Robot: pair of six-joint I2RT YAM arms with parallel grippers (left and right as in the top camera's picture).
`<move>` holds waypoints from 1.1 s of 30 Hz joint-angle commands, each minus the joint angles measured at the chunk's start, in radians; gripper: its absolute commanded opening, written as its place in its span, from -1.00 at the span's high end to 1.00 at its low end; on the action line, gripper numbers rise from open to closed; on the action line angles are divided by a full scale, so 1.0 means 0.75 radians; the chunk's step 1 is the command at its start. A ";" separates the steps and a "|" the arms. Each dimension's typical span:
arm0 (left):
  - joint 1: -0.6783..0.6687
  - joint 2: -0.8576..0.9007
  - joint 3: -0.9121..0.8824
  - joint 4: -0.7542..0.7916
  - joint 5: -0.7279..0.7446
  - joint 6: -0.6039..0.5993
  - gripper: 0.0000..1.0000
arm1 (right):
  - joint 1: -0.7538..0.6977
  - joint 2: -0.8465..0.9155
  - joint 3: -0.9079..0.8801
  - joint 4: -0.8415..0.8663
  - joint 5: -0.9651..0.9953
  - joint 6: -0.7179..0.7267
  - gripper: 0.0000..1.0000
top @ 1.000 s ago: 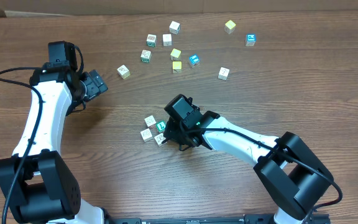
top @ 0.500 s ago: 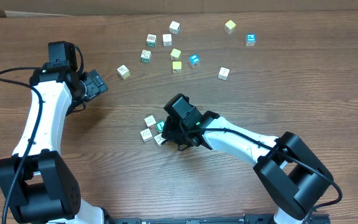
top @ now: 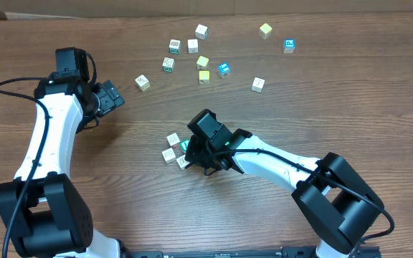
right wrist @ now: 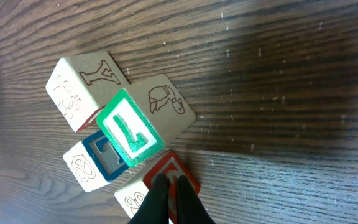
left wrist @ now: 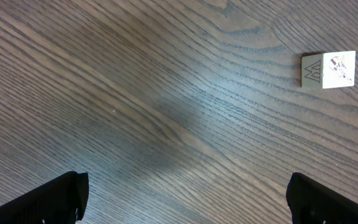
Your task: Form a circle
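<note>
The right hand [right wrist: 171, 186] is pinched fully shut and holds nothing. In its wrist view the closed tips meet over the red-edged cube [right wrist: 178, 171] at the near edge of the circle [right wrist: 126, 140]; whether they touch it or only hover cannot be told.

The circle is four small printed cubes packed tight, with the green-faced cube [right wrist: 129, 127] tilted up in the middle. It lies straight ahead of the fingertips. From overhead the circle [top: 176, 149] sits just to the left of the right hand [top: 192, 153], near the middle of the bench [top: 350, 100]. It is compact, with no clear long axis.

The left hand [top: 111, 98] is spread wide and empty, well apart from the circle, so the right arm is much nearer. Any nudge would likely go leftward, into the cubes. Loose cubes [top: 203, 61] lie scattered toward the far edge.
</note>
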 commanded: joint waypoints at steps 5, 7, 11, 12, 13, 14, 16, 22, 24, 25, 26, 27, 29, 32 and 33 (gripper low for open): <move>-0.002 0.009 0.022 0.005 -0.016 0.011 -0.99 | 0.003 0.001 0.004 -0.007 -0.007 0.011 0.93; -0.002 0.009 0.022 0.005 -0.016 0.011 -0.99 | -0.004 -0.003 0.023 -0.030 -0.007 0.011 0.93; -0.002 0.009 0.022 0.005 -0.016 0.011 -0.99 | -0.030 -0.038 0.082 -0.134 -0.007 0.009 0.93; -0.002 0.009 0.022 0.005 -0.016 0.011 -0.99 | -0.033 -0.050 0.093 -0.150 -0.009 0.004 0.93; -0.002 0.009 0.022 0.005 -0.016 0.011 -0.99 | -0.033 -0.059 0.100 -0.160 -0.015 -0.001 0.93; -0.002 0.009 0.022 0.005 -0.016 0.011 -0.99 | -0.033 -0.066 0.103 -0.169 -0.026 0.000 0.93; -0.002 0.009 0.022 0.005 -0.016 0.011 -0.99 | -0.033 -0.073 0.103 -0.172 -0.089 0.001 0.93; -0.002 0.009 0.022 0.005 -0.016 0.011 -0.99 | -0.022 -0.072 0.101 -0.240 -0.251 0.098 0.93; -0.002 0.009 0.022 0.005 -0.016 0.011 -0.99 | -0.003 -0.071 0.090 -0.294 -0.211 0.176 0.92; -0.002 0.009 0.022 0.005 -0.016 0.011 -0.99 | 0.010 -0.071 0.080 -0.303 -0.192 0.210 0.93; -0.002 0.009 0.022 0.005 -0.016 0.011 -0.99 | 0.027 -0.071 0.066 -0.306 -0.179 0.249 0.93; -0.002 0.009 0.022 0.005 -0.016 0.011 -0.99 | 0.040 -0.071 0.054 -0.305 -0.171 0.278 0.93; -0.002 0.009 0.022 0.005 -0.016 0.011 -0.99 | 0.064 -0.071 0.029 -0.281 -0.166 0.320 0.93; -0.002 0.009 0.022 0.005 -0.016 0.011 -0.99 | 0.081 -0.071 0.010 -0.224 -0.149 0.321 0.92; -0.002 0.009 0.022 0.005 -0.016 0.011 -0.99 | 0.081 -0.071 0.010 -0.219 -0.136 0.321 0.93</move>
